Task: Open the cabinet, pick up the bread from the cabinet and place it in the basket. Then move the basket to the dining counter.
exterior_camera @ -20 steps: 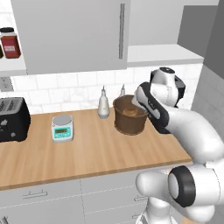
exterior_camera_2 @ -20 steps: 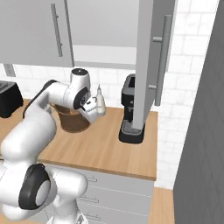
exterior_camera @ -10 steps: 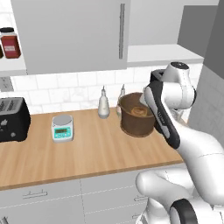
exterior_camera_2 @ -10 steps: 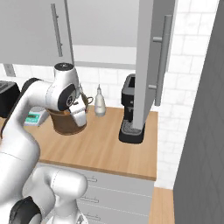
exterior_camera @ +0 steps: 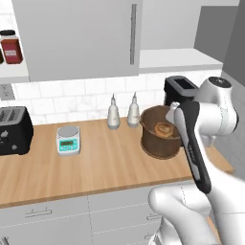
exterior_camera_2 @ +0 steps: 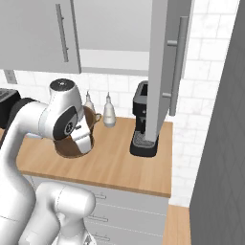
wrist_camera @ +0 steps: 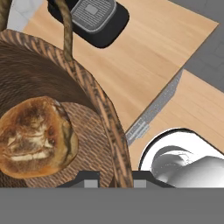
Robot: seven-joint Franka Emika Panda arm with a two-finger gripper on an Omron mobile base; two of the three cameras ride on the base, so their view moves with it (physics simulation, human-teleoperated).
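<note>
The gripper is pinched tight on the rim of the woven basket. The bread lies on the basket's floor, at nine o'clock from the fingertips. The basket is held above the wooden counter, the black coffee machine at its three o'clock.

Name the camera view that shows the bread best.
The hand view: the bread is seen large from above, lying on the woven floor of the basket. The left base view shows it small inside the basket; in the right base view the arm covers it.
</note>
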